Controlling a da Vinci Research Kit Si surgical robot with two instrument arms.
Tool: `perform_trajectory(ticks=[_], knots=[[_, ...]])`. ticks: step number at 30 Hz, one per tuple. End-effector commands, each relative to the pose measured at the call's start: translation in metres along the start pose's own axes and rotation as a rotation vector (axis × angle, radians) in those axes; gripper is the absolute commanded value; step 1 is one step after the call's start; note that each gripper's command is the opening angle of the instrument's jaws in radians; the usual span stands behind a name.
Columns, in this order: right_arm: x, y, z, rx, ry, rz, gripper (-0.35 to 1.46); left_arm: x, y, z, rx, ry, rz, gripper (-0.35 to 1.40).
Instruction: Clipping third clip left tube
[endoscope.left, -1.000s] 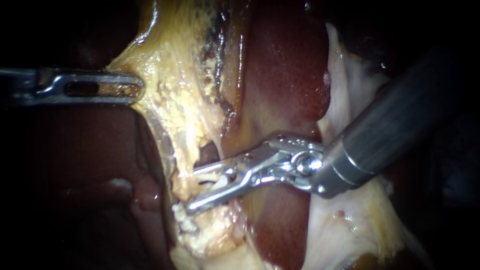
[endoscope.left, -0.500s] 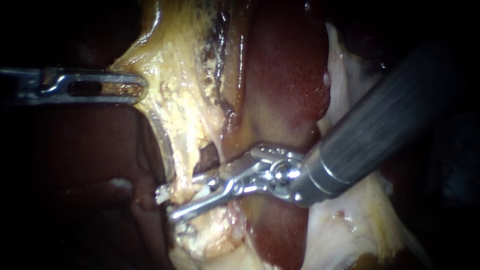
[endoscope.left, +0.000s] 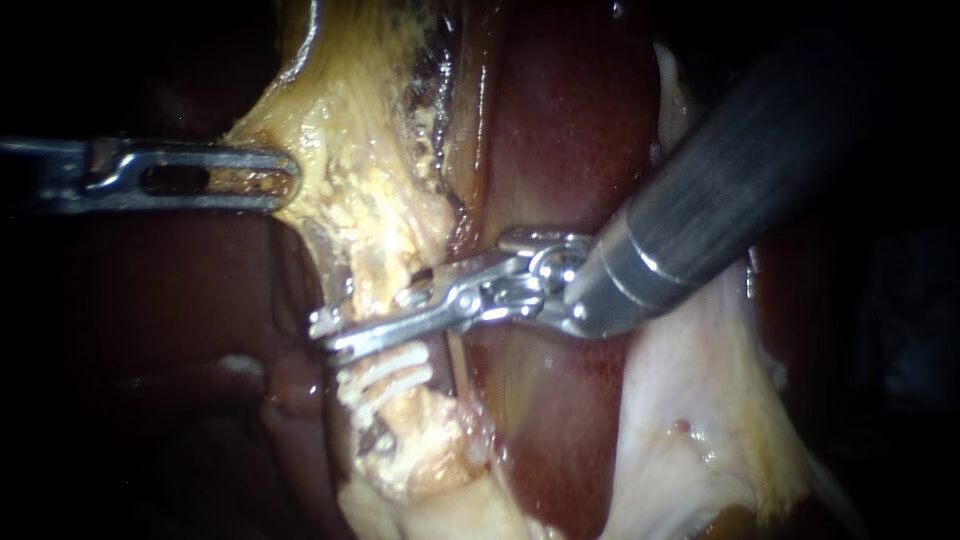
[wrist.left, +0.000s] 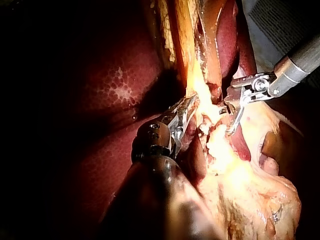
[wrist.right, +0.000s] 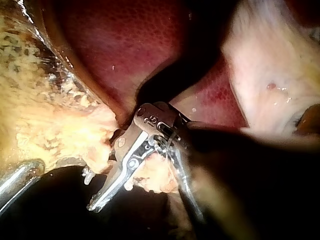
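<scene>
1. Position of the task's thing: the pale yellow, fat-covered tube (endoscope.left: 372, 285) runs downward beside the dark red liver (endoscope.left: 570, 130). Two white ridged clips (endoscope.left: 385, 372) already sit on it, just below the right instrument (endoscope.left: 322, 333).
2. State of the right instrument: its hand, two thin steel jaws, lies across the tube, one jaw on each side. The right wrist view shows a clear gap between them with yellow tissue inside, so I judge the hand is spread and not yet pressed together.
3. State of the left instrument (endoscope.left: 283, 180): its slotted steel hand is pinching the yellow fatty tissue (endoscope.left: 340, 170) higher up, and the tube looks stretched. This pull should be kept even.
4. Before closing, check that both tips pass the far edge of the tube. In the endoscope view they seem to show beyond it, which is good.
5. Hold the jaws square to the tube and near the other clips, but not touching them.
6. Close slowly, without twisting. The tube is thin and may tear, and the liver lies just beside the wrist joint.
</scene>
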Motion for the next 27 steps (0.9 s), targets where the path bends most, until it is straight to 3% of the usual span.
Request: perform_trajectory(ticks=[1,12,14,16,22,27], knots=[[0.0003,-0.0001,-0.0001,-0.007,0.006,0.011,0.44,0.0000,0.0000,0.0000,-0.001,-0.001,0.000,-0.35],[0.0005,0.0000,-0.0003,-0.019,0.013,0.054,0.35,0.0000,-0.0001,0.0000,-0.001,-0.001,-0.001,-0.35],[0.0005,0.0001,-0.0003,-0.021,0.016,0.054,0.14,0.0000,-0.0001,0.0000,-0.001,-0.001,-0.001,-0.35],[0.0006,0.0003,-0.0005,-0.030,0.032,0.054,-0.35,0.0000,-0.0001,0.0000,-0.001,-0.001,-0.001,-0.35],[0.0005,0.0010,-0.0012,-0.078,0.055,0.043,-0.35,0.0000,-0.0004,0.0000,0.000,0.000,-0.002,-0.35],[0.0004,0.0013,-0.0018,-0.076,0.052,0.043,-0.35,0.0000,-0.0005,0.0000,0.000,0.000,-0.002,-0.35]])
